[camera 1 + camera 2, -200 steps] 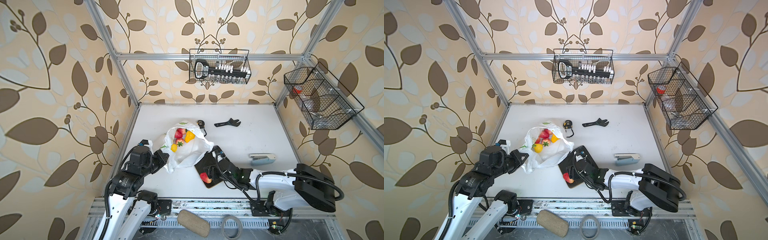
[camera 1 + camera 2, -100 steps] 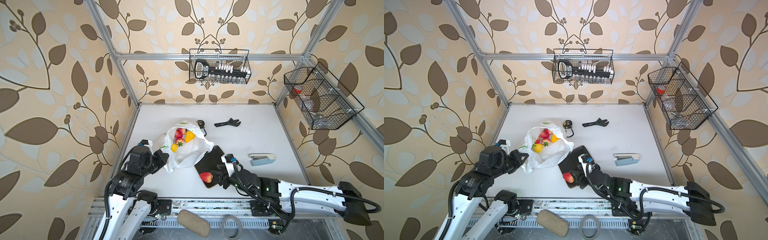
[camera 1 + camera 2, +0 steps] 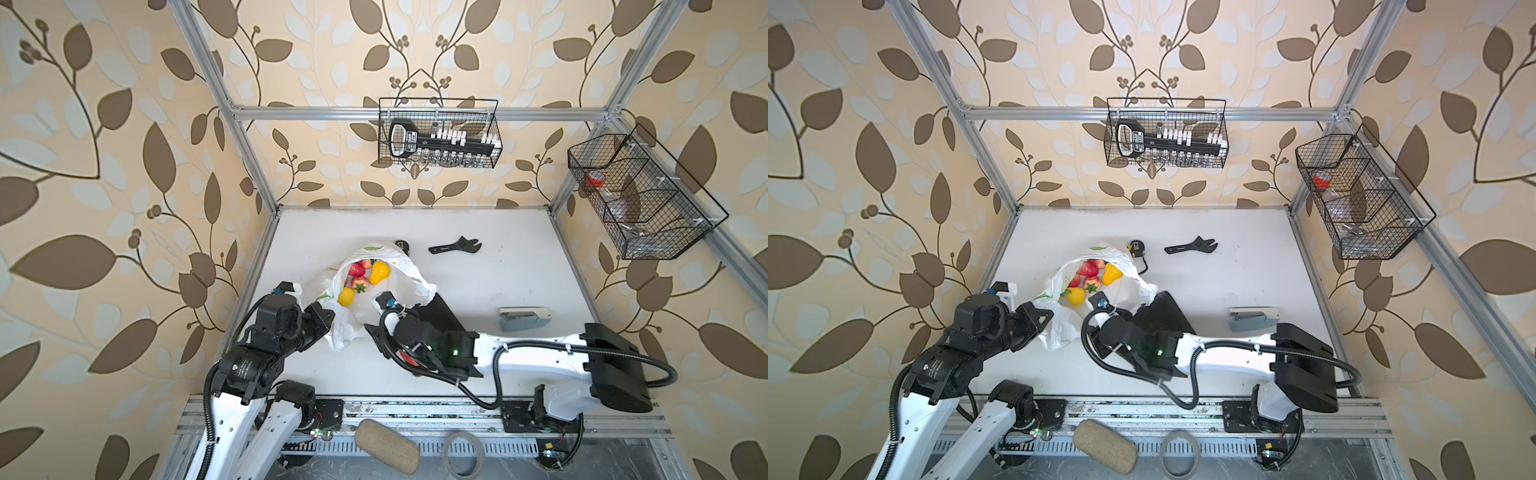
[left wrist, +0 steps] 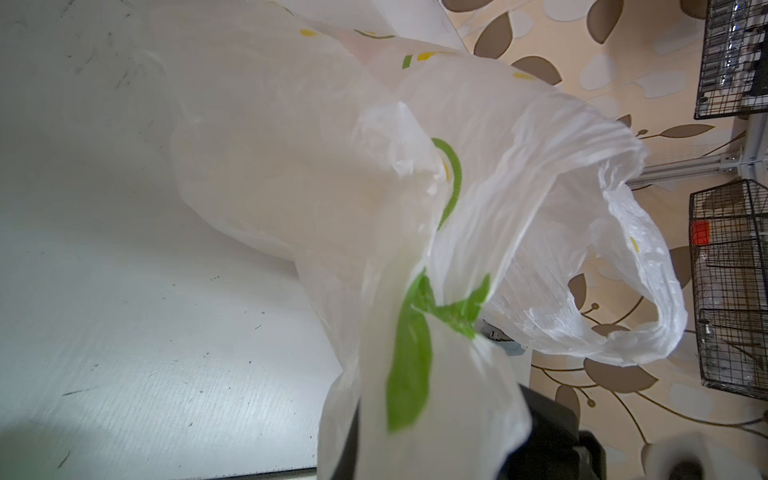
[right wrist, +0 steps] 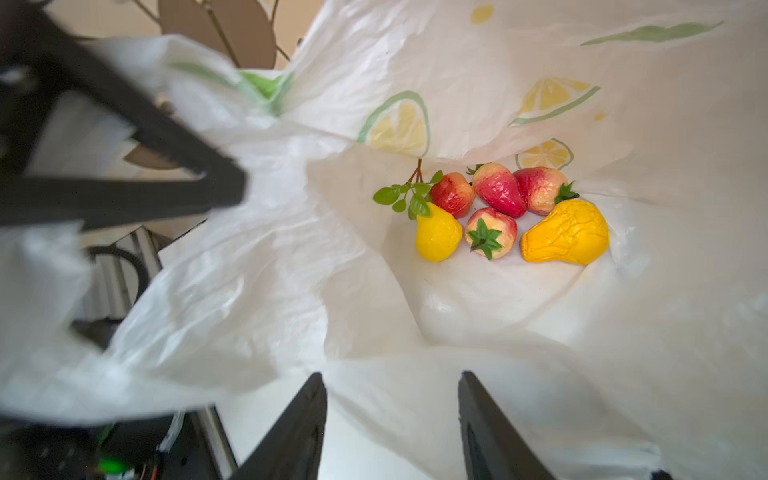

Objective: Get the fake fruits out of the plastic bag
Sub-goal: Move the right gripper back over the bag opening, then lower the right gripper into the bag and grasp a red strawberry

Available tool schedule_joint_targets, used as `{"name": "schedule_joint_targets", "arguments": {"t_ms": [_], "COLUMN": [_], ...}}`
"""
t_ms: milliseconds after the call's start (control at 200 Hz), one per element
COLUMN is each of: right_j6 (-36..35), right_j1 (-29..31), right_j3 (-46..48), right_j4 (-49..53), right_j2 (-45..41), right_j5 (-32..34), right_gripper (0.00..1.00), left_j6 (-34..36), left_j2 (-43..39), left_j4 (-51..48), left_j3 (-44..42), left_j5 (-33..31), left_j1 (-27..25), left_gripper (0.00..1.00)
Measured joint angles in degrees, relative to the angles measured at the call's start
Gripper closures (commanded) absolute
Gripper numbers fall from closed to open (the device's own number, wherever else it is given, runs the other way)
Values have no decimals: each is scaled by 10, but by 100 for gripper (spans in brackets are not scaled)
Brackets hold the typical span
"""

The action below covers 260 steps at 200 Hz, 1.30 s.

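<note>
Right gripper (image 5: 390,374) hovers at the mouth of the plastic bag (image 3: 409,276), jaws apart and empty, while the left gripper (image 3: 324,316) clamps tight on its rim; the fake fruits (image 5: 498,216) huddle together deep inside, strawberries, pear and lemon.

Straight ahead of your right gripper (image 5: 390,376) the plastic bag (image 5: 457,316) gapes open, clear through to the fake fruits (image 5: 492,232); crumpled film and the left gripper (image 3: 328,318) crowd its left flank.

White arms (image 3: 536,365) — black joints, looping cables
</note>
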<state>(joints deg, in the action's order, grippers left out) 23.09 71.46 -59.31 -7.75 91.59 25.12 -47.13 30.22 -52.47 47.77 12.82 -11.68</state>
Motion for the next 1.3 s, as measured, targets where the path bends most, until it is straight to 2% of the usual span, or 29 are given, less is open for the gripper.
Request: {"name": "schedule_joint_targets", "arguments": {"t_ms": [255, 485, 875, 1300], "right_j6": [75, 117, 196, 224], "right_j1": [-80, -114, -153, -157], "right_j3": [-144, -238, -347, -462], "right_j4": [59, 94, 117, 163], "right_j2": [164, 268, 374, 459], "right_j5": [-10, -31, -54, -50], "right_gripper": [35, 29, 27, 27], "left_j6": [3, 4, 5, 6], "left_j2": [-3, -10, -15, -20], "left_j4": [-42, -64, -70, -71], "left_j3": [2, 2, 2, 2], "left_j5": [-9, -13, -13, -13], "left_j1": [0, 0, 0, 0], "left_gripper": [100, 100, 100, 100]}}
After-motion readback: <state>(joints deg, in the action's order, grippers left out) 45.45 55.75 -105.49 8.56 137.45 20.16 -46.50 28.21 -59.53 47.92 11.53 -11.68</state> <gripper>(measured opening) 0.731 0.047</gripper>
